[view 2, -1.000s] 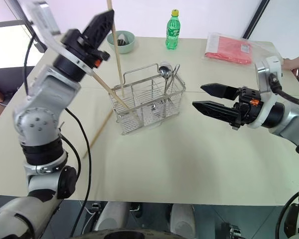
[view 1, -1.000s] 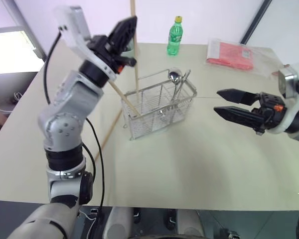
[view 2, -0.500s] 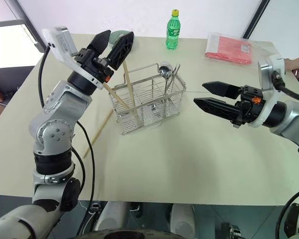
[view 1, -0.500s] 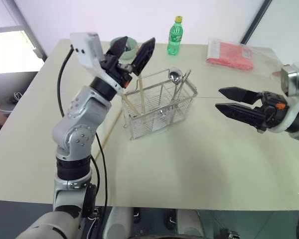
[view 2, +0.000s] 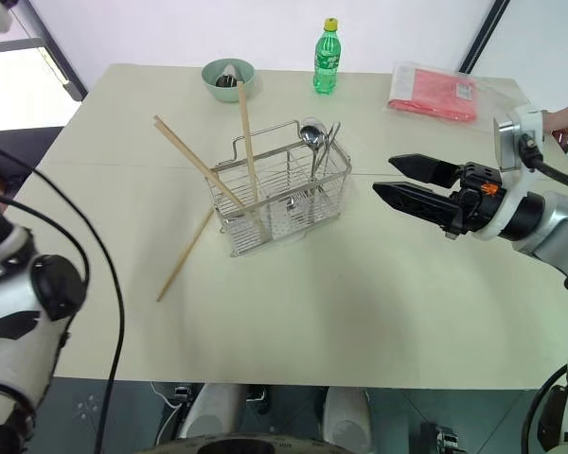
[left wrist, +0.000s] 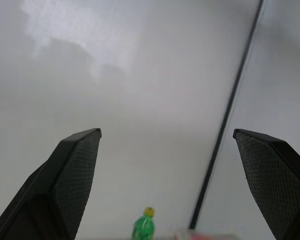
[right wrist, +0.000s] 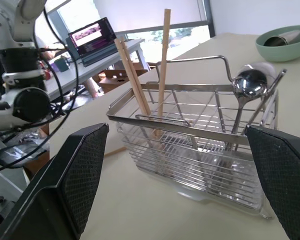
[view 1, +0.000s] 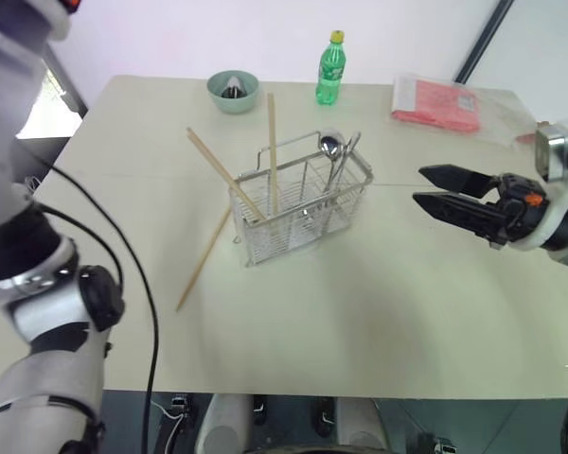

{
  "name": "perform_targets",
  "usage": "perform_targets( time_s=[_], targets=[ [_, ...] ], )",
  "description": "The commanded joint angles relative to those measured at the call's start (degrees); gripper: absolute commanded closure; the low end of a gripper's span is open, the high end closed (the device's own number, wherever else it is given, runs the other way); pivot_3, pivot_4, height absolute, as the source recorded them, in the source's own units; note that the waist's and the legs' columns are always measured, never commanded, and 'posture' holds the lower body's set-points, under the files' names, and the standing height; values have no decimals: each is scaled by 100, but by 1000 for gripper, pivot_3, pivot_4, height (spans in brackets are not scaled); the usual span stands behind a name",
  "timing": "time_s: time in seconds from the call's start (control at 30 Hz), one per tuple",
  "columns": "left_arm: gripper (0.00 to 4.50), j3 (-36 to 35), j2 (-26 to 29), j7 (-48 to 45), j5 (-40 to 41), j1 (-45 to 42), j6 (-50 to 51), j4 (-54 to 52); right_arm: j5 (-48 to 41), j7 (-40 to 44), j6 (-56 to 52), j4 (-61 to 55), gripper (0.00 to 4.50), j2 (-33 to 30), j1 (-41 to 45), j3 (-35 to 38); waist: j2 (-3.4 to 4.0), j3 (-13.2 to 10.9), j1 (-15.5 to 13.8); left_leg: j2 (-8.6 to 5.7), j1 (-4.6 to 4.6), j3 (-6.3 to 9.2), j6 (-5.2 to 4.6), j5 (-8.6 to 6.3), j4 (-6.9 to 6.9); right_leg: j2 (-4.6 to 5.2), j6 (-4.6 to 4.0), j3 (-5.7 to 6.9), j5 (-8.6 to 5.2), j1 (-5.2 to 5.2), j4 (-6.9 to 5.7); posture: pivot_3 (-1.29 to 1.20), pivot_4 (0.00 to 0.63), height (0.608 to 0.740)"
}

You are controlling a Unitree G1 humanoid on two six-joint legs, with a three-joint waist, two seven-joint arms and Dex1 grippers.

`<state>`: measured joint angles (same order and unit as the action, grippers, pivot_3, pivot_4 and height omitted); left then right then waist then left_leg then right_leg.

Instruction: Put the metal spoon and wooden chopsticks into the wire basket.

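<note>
The wire basket (view 1: pixel 286 236) stands mid-table. The metal spoon (view 1: pixel 330 146) stands upright in its right end, bowl up, beside a thin metal utensil handle. Three wooden chopsticks rest in the left end: one (view 1: pixel 273 142) nearly upright, two (view 1: pixel 218 165) leaning out to the left. Another chopstick (view 1: pixel 204 259) lies flat on the table left of the basket. My right gripper (view 1: pixel 418 185) hovers open and empty to the right of the basket, pointing at it. My left gripper (left wrist: pixel 166 132) is open and empty, raised and facing the back wall.
At the table's far edge stand a green bottle (view 1: pixel 331 68) and a pale green bowl (view 1: pixel 234 91) with something dark inside. A red packet in clear plastic (view 1: pixel 435 104) lies at the far right, a person's hand (view 2: pixel 560 120) beside it. Beyond the table's left side stands a desk with a laptop (right wrist: pixel 92 37).
My left gripper opened and let go of a chopstick, which now stands in the basket. The left arm then rose up and to the left. The right arm held still.
</note>
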<state>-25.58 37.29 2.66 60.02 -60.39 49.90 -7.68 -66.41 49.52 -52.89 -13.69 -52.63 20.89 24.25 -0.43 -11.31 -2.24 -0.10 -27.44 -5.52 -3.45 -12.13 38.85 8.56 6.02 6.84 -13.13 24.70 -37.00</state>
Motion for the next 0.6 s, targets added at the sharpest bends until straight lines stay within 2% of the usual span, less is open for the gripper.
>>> perform_targets(
  time_s=[0.03,0.17,0.3,0.43,0.6],
  targets=[
    [53,579,610,-206,-177,582,1337,359,34,103,134,22,0,49,198,9,0,0,-4,-1,0,0,0,0,1,0,-1,0,0,0,0,0,150,680],
    [53,1273,985,-538,-621,1229,1936,301,66,119,144,64,0,65,275,-54,-9,-5,-15,-5,-10,0,0,-2,1,7,-15,-2,-7,33,4,0,150,680],
    [53,1674,867,-825,-608,1327,2648,205,104,314,165,-103,0,-16,84,-51,-12,-7,-10,-4,-59,3,4,-2,-1,17,-17,-5,-5,78,7,0,150,680],
    [53,2385,863,-1245,-1119,1486,2598,4,139,532,195,-403,0,-103,-187,21,-10,-7,-4,-4,-73,-2,43,22,-12,20,-16,-7,-5,76,8,0,150,680],
    [53,3226,616,-1714,-1865,1439,2302,333,112,436,178,-538,0,-85,-327,185,-9,-6,0,-2,-74,-5,44,23,-12,21,-18,-9,-4,79,7,0,150,680]
  ],
)
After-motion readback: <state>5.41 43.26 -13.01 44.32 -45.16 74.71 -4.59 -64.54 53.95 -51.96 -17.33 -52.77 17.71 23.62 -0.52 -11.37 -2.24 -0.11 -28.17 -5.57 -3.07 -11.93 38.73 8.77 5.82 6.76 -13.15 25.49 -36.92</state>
